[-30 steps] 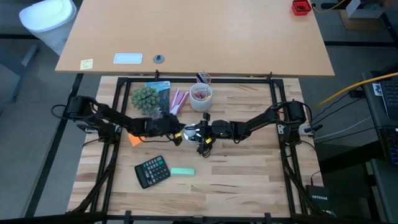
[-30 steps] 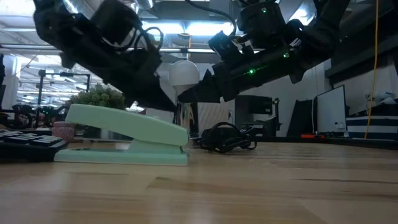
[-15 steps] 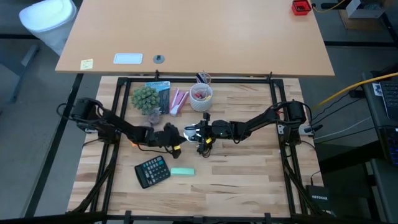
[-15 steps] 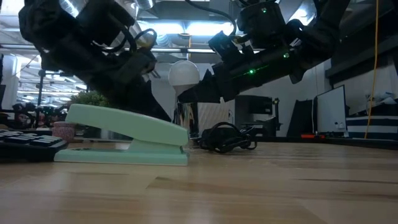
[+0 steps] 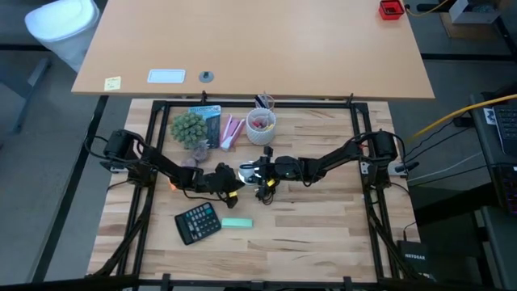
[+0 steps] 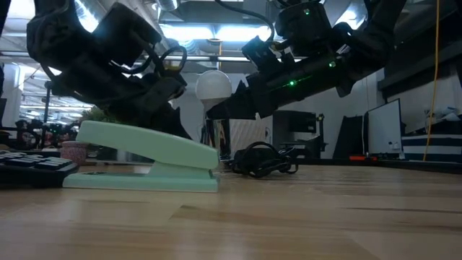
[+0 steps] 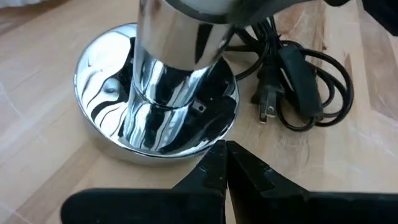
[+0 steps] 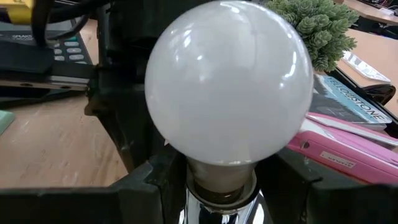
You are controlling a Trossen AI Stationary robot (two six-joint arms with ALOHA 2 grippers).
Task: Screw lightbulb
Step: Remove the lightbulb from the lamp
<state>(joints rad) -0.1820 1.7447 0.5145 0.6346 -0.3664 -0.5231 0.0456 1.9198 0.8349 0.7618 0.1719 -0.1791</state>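
Since a second ago your left gripper (image 5: 229,179) has pulled back from the lightbulb (image 6: 213,84) and sits clenched, empty, beside the chrome lamp base (image 7: 155,118). Your right gripper (image 5: 260,170) grasps the lamp's neck just beneath the lightbulb, which stands upright in its socket.

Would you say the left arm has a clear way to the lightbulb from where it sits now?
Probably yes. The left gripper, shut, sits low beside the chrome lamp base, with the lightbulb above it on top. The right gripper holds the socket below the bulb, so the globe itself looks free, though the left would have to rise and open.
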